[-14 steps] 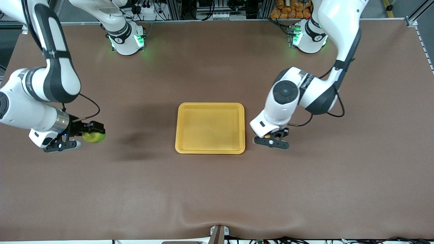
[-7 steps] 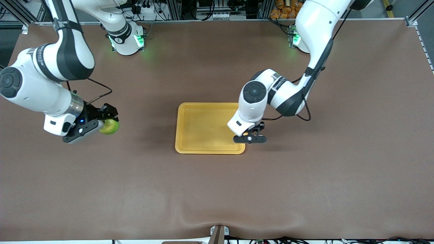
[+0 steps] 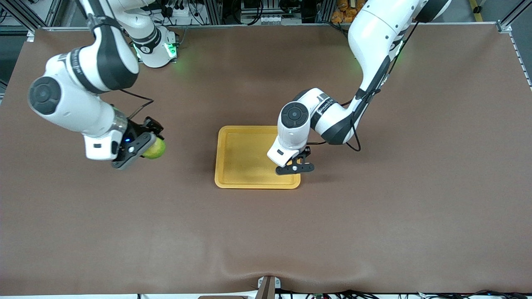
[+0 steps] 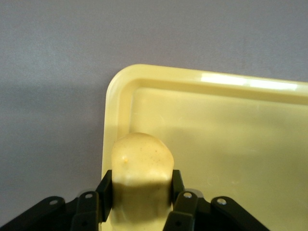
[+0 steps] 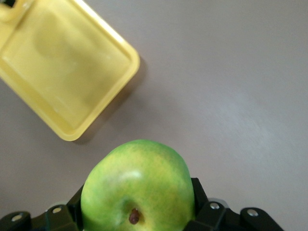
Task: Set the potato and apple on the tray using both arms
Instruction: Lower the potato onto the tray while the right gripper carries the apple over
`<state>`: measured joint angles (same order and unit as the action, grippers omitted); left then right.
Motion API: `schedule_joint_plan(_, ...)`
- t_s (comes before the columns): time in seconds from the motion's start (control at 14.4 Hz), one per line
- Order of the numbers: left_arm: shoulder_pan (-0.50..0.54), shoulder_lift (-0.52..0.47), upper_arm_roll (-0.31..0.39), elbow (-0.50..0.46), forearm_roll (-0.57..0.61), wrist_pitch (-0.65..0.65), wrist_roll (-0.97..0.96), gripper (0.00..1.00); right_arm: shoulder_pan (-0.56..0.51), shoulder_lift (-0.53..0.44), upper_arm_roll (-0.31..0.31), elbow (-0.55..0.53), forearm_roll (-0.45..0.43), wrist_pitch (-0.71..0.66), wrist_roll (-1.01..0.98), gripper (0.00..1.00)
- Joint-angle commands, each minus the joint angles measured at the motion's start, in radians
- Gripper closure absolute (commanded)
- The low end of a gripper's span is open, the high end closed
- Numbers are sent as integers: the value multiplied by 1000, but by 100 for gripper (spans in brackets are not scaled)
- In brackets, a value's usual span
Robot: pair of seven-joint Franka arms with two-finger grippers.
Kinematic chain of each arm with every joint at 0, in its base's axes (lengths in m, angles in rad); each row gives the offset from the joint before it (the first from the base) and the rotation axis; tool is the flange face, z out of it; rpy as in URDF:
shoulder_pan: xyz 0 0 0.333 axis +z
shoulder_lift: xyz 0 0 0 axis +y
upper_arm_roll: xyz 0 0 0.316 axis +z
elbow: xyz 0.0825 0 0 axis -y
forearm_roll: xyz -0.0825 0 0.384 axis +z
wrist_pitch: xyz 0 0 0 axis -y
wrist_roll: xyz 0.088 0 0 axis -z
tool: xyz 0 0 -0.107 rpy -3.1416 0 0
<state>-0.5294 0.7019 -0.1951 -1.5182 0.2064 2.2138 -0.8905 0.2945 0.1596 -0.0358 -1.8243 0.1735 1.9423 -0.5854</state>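
Observation:
The yellow-orange tray (image 3: 241,160) lies mid-table; it also shows in the left wrist view (image 4: 231,125) and the right wrist view (image 5: 57,67). My left gripper (image 3: 296,167) is shut on the yellow potato (image 4: 142,175) and hangs over the tray's corner at the left arm's end, the one nearer the front camera. The potato is hidden under the hand in the front view. My right gripper (image 3: 139,148) is shut on the green apple (image 3: 154,149), held above the bare table toward the right arm's end, apart from the tray. The apple (image 5: 138,190) fills the right wrist view's lower part.
The brown table mat (image 3: 374,216) spreads all around the tray. Cables and equipment (image 3: 257,12) line the table edge where the arm bases stand. The mat is rumpled near the edge nearest the front camera (image 3: 266,270).
My left gripper has carried the potato from beside the tray to over its corner. My right gripper has carried the apple toward the tray.

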Motion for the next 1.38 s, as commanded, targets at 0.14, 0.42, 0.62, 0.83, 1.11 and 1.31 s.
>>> schedule_joint_plan(0.14, -14, 44, 5, 35, -10, -6, 5, 100, 86, 8, -9, 31, 1, -17, -69, 100)
schedule_joint_plan(0.42, -18, 57, 5, 33, -5, 12, 5, 100, 138, 17, -10, 30, 1, -19, -86, 100)
schedule_joint_plan(0.62, -26, 71, 6, 33, -2, 29, 7, 100, 172, 40, -10, 33, 3, -6, -163, 100)
schedule_joint_plan(0.83, -23, 80, 6, 33, -2, 35, 7, 79, 190, 86, -10, 72, 3, 9, -282, 100)
schedule_joint_plan(1.11, -18, 88, 8, 33, -1, 35, 7, 51, 207, 127, -10, 72, 1, 82, -442, 100)
schedule_joint_plan(1.31, -21, 77, 13, 35, 2, 35, 19, 0, 241, 149, -10, 71, -3, 124, -488, 100)
